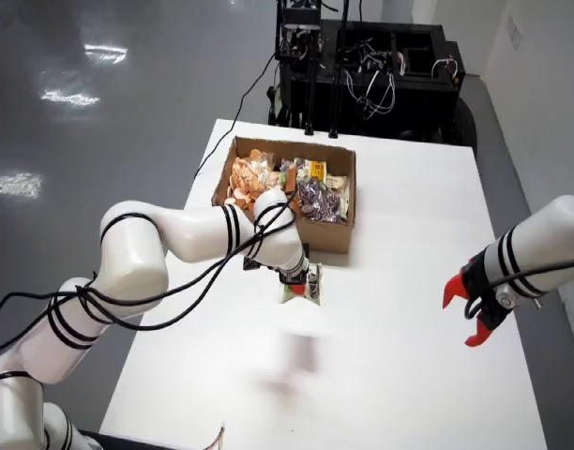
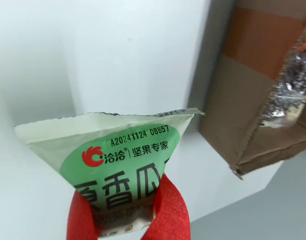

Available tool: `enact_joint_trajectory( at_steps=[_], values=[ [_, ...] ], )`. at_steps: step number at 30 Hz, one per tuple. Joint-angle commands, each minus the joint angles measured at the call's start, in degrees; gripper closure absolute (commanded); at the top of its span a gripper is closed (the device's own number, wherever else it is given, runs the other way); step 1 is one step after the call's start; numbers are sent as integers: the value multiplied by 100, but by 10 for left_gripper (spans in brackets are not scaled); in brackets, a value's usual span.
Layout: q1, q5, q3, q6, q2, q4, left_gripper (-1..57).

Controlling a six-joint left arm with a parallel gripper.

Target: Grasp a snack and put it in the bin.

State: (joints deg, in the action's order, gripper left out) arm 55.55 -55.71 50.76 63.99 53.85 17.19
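Observation:
A white and green snack packet [image 2: 118, 155] with printed characters hangs between two red fingers [image 2: 168, 210] in the view that rides on the gripper. My gripper [image 2: 125, 212] is shut on its lower part. From above, the white arm's gripper [image 1: 299, 279] holds the packet [image 1: 302, 292] just above the white table [image 1: 409, 394], close in front of the cardboard box [image 1: 329, 236]. The box is filled with several snack bags. In the gripper view, the box's corner [image 2: 243, 100] stands to the right of the packet.
A second white arm with a red gripper [image 1: 470, 309] hangs over the table's right side in the view from above, its fingers spread. Black equipment [image 1: 362, 66] with cables stands behind the table's far edge. Grey floor surrounds the table.

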Motion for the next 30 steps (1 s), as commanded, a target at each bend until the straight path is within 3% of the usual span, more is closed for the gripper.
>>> enact_joint_trajectory(
  at_steps=[1,12,24,30],
  values=[
    [-172,-89,-235,-295,-1,11,488],
    [-643,-167,-960,-961,174,94,487],
    [-1128,-386,-3227,-1890,1376,112,486],
    [-1351,-426,-3927,-2181,1733,113,482]
  ],
)
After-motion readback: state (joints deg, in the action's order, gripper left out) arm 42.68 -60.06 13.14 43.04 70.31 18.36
